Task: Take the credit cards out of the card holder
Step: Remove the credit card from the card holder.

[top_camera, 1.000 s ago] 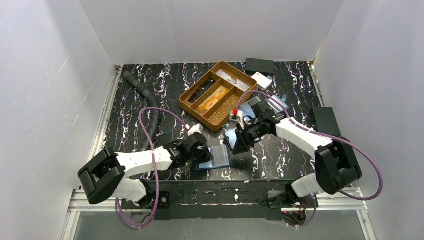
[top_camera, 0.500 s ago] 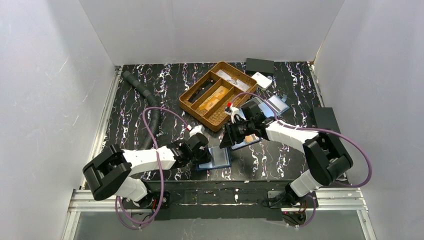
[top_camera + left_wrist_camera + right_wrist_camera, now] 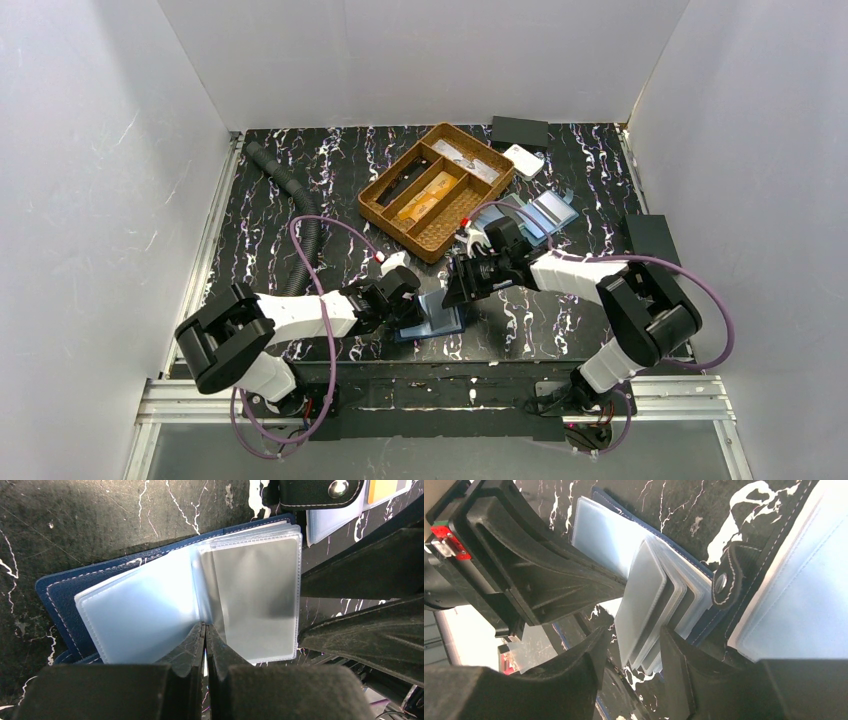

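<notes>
— Two pincers on one holder, then. Start at the left: what's there?

— Far left on the table (image 3: 250,230) a ribbed hose (image 3: 280,178) lies well apart from everything. Next comes the left pincer (image 3: 205,630), jaws closed tight. Its tips are set on the fold of the clear sleeves (image 3: 250,595) in the open blue card holder (image 3: 55,594), at the near side of the table.

— Has it caught a sleeve?

— I cannot tell; the tips meet right at the crease.

— And behind that?

— A woven tray (image 3: 432,248) sits farther back, apart from both arms.

— The right pincer?

— The right pincer (image 3: 635,630) points in from the right with its jaws about half apart. They straddle the free edges of the sleeve stack on the holder's right page. Dark table shows between one finger and the nearest sleeve, so the stack is not clamped.

— Where is the credit card?

— One orange credit card (image 3: 382,489) shows at the edge of the left wrist view. It is tucked in a pale sleeve just past the holder's snap strap (image 3: 724,587), to the right of the open holder. It lies across the holder from the left pincer's tips and outside the right pincer's jaws.

— Anything farther right?

— Pale blue panels (image 3: 545,212) lie fanned on the table beyond the right wrist, toward the far right.
</notes>
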